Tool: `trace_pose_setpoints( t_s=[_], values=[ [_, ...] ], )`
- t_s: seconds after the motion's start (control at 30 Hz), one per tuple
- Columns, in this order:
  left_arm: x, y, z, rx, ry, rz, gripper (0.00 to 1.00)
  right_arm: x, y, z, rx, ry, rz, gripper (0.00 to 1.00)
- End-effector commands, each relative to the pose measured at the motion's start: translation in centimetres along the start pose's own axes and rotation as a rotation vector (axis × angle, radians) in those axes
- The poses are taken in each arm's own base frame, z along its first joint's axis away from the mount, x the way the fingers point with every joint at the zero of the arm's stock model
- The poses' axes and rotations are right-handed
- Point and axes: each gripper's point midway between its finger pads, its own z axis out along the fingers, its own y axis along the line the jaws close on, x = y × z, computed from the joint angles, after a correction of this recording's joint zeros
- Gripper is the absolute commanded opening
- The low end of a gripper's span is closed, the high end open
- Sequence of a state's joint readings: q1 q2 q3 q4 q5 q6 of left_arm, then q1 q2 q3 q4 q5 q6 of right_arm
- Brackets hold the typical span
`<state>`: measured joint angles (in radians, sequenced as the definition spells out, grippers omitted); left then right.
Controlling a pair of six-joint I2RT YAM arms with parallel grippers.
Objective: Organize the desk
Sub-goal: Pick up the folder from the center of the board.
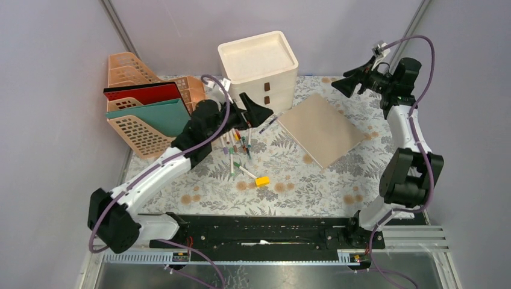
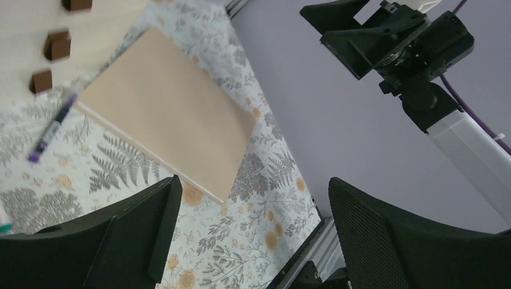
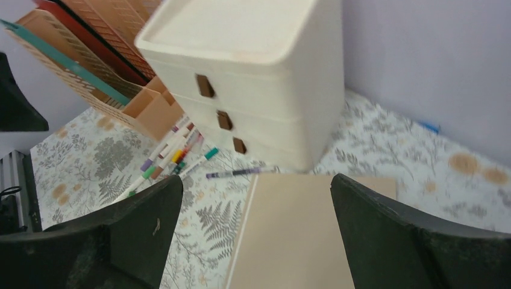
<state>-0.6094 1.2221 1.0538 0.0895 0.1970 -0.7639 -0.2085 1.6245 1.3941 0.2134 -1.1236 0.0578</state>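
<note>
The desk (image 1: 301, 180) wears a pale cloth printed with ferns and flowers. A beige notebook (image 1: 322, 127) lies flat on it at centre right, and a purple pen (image 1: 268, 124) rests by its left corner. Several coloured markers (image 1: 238, 147) are scattered at the middle, with a yellow eraser (image 1: 262, 180) nearer the front. My left gripper (image 1: 260, 111) hovers open over the markers' far end, holding nothing. In the left wrist view the notebook (image 2: 169, 126) and pen (image 2: 53, 127) lie beyond the open gripper (image 2: 253, 229). My right gripper (image 1: 352, 78) is raised at the back right, open and empty, facing sideways toward the white drawer unit.
A white drawer unit (image 1: 259, 63) stands at the back centre. An orange mesh file rack (image 1: 141, 114) with a red and a teal folder fills the back left, a small orange holder (image 3: 150, 105) beside it. A black rail (image 1: 265, 232) runs along the front edge.
</note>
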Motion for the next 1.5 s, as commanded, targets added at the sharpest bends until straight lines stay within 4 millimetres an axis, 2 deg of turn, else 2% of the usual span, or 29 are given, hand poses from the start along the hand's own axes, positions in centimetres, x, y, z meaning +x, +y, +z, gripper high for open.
trace_pose_setpoints(
  t_s=[0.0, 0.2, 0.33, 0.4, 0.5, 0.6, 0.7, 0.9, 0.97, 1.03, 1.1, 1.13, 1.17, 1.2, 1.23, 1.3, 1.33, 1.47],
  values=[
    [1.6, 1.3, 2.8, -0.019, -0.049, -0.178, 0.96, 1.4, -3.9, -1.1, 0.044, 0.005, 0.036, 1.00],
    [8.1, 3.4, 5.4, -0.072, 0.067, -0.290, 0.94, 5.4, -8.7, -1.0, 0.081, 0.038, 0.137, 1.00],
    [11.7, 4.4, 7.4, -0.085, 0.108, -0.346, 0.94, 6.9, -11.3, -0.7, 0.092, 0.047, 0.168, 1.00],
    [12.8, 4.3, 8.4, -0.076, 0.131, -0.373, 0.93, 7.0, -11.2, -0.8, 0.094, 0.047, 0.170, 1.00],
    [13.6, 3.9, 9.3, -0.071, 0.154, -0.344, 0.93, 6.1, -9.4, -1.5, 0.094, 0.041, 0.156, 1.00],
    [13.5, 4.1, 9.2, -0.074, 0.128, -0.313, 0.93, 4.1, -7.8, -2.0, 0.092, 0.023, 0.111, 1.00],
    [12.7, 3.7, 8.4, -0.048, 0.090, -0.298, 0.93, 1.7, -7.1, -2.2, 0.090, 0.000, 0.053, 1.00],
    [10.1, 1.4, 6.7, 0.045, 0.013, -0.226, 0.94, -3.1, -6.6, -2.1, 0.084, -0.045, -0.060, 1.00],
    [8.9, 0.7, 6.0, 0.078, -0.036, -0.216, 0.94, -5.0, -5.8, -2.0, 0.075, -0.063, -0.107, 1.00],
    [7.6, 0.0, 5.2, 0.092, -0.077, -0.193, 0.94, -6.6, -3.8, -1.9, 0.056, -0.078, -0.150, 1.00],
    [6.6, -0.3, 4.6, 0.078, -0.101, -0.161, 0.95, -7.6, -0.7, -2.6, 0.047, -0.090, -0.209, 1.00],
    [6.1, -0.3, 4.3, 0.067, -0.114, -0.144, 0.95, -10.7, -9.3, -6.7, 0.628, -0.132, -0.408, 1.00],
    [5.6, -0.3, 4.0, 0.057, -0.127, -0.127, 0.95, -8.1, -7.9, -6.3, 0.572, -0.066, -0.312, 1.00],
    [5.1, -0.3, 3.6, 0.047, -0.140, -0.109, 0.95, 6.5, -3.6, -9.4, 0.613, 0.379, 0.268, 0.99],
    [4.7, -0.3, 3.3, 0.038, -0.152, -0.097, 0.95, 7.7, -2.9, -10.5, 0.662, 0.432, 0.333, 0.99],
    [3.9, -0.2, 2.5, 0.016, -0.179, -0.078, 0.96, 7.3, -3.3, -11.1, 0.720, 0.434, 0.345, 0.99],
    [3.6, -0.2, 2.2, 0.009, -0.187, -0.071, 0.96, 7.1, -2.9, -10.8, 0.691, 0.435, 0.344, 0.99],
    [3.1, -0.3, 1.1, 0.012, -0.213, -0.063, 0.97, 6.2, 1.0, -8.6, 0.439, 0.403, 0.362, 0.99]
  ],
)
